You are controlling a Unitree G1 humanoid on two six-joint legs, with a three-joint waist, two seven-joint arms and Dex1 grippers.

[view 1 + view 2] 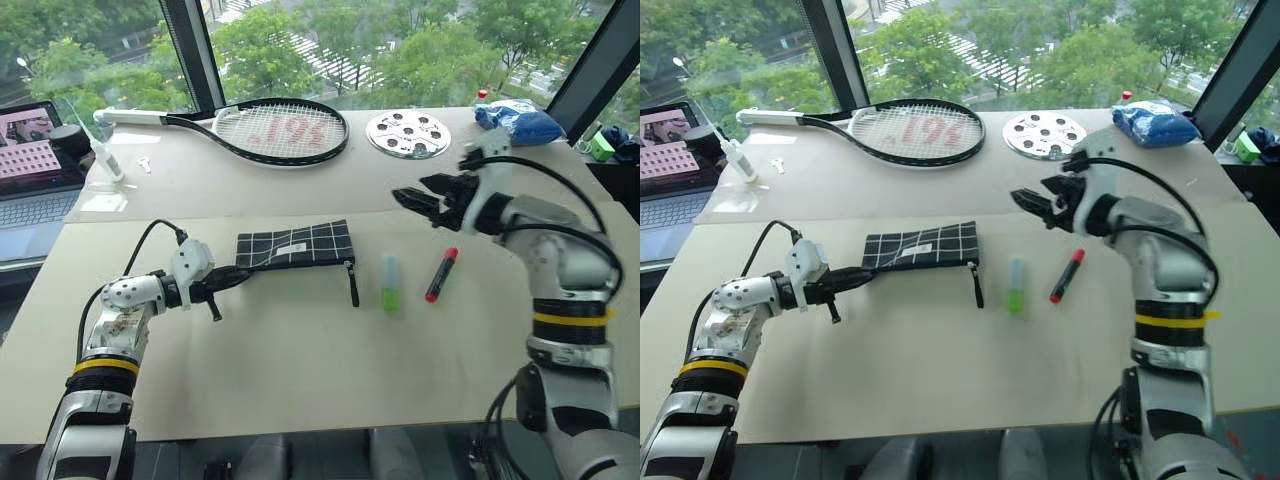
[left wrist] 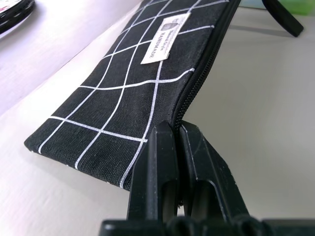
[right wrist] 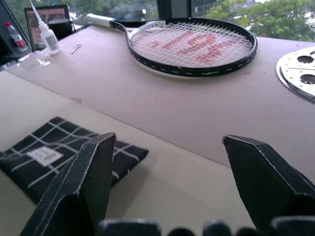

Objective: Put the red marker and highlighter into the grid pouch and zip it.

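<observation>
The left gripper (image 1: 232,281) is clamping its two black fingers (image 2: 162,162) tight on the near corner of the grid pouch (image 1: 296,244), right at the zipper seam, holding the flat black pouch a little above the pale tabletop (image 1: 300,370). The pouch is held with its white label (image 2: 164,38) facing up and its black zipper cord (image 1: 353,283) trailing off the far end toward the pens.

The right gripper (image 1: 432,196) is hovering above the table with its jaws spread wide and nothing between them, its fingertips (image 3: 88,172) pointing across toward the pouch. The highlighter (image 1: 390,282) is lying just beside the cord, and the red marker (image 1: 441,274) is lying a little farther to the robot's right, below the raised gripper; both are outside the pouch.

The step in hand appears to be steadying the pouch so it can be opened; from here the zipper looks closed along the seam near the grip, though its far end cannot be made out. The next move probably calls for the right gripper to come down on the cord and draw the zipper open before either pen goes in.

Farther back, a tennis racket (image 1: 270,130), a perforated metal disc (image 1: 408,134), a blue bag (image 1: 518,120), a small glue bottle (image 1: 108,160) and a laptop (image 1: 35,170) are sitting well apart from the work, none blocking the reach.
</observation>
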